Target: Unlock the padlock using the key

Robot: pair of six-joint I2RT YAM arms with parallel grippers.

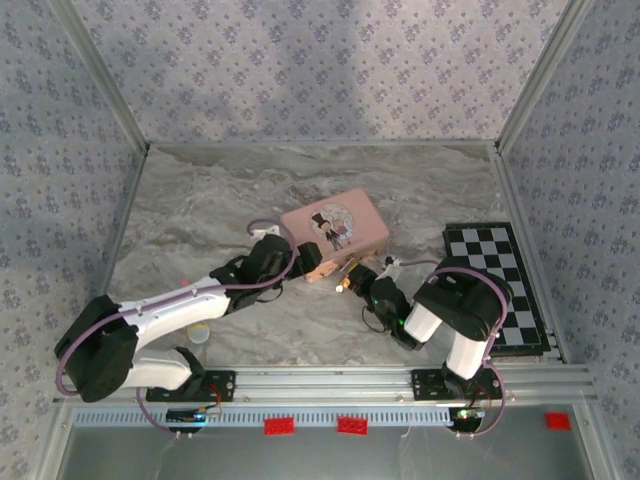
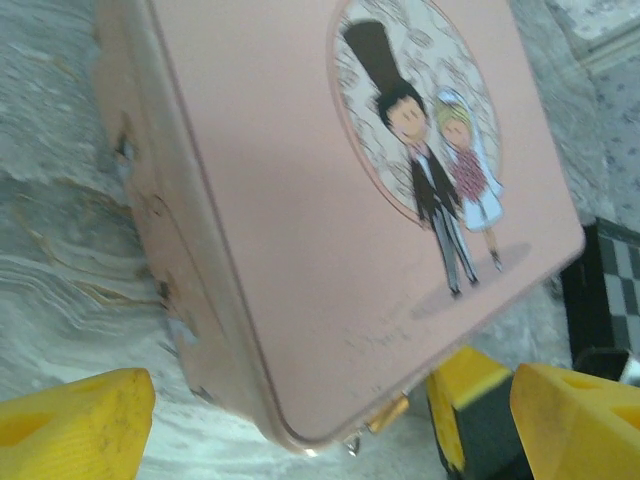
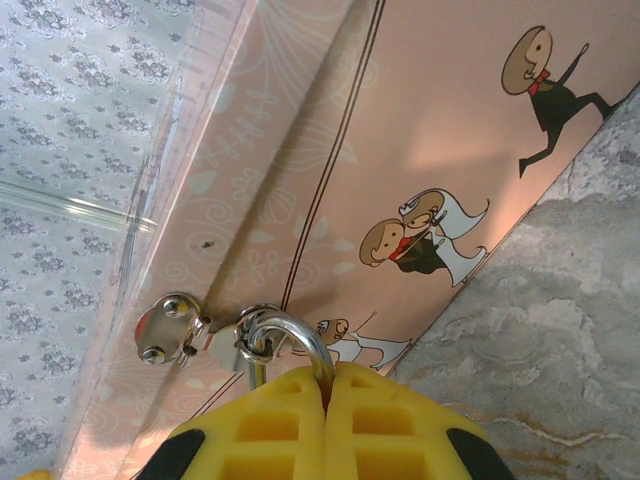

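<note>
On the tabletop (image 3: pixel 560 330), right pincer (image 3: pixel 325 385) is pressed together on the padlock (image 3: pixel 305 328), which hangs at the pink tin (image 3: pixel 450 150) hasp (image 3: pixel 165 325); left pincer (image 2: pixel 315 425) is spread astride the tin's near corner. Risk: unbraced tin skids, padlock twists free.

I get padlock (image 3: pixel 308 333) shackle only; body hidden between pinched right gripper (image 3: pixel 328 392) fingers. Left wrist view: pink tin (image 2: pixel 290 210) blurred, cropped at top edge.

Lab test cell: wallpapered walls (image 1: pixel 300 60), aluminium frame (image 1: pixel 350 381).
</note>
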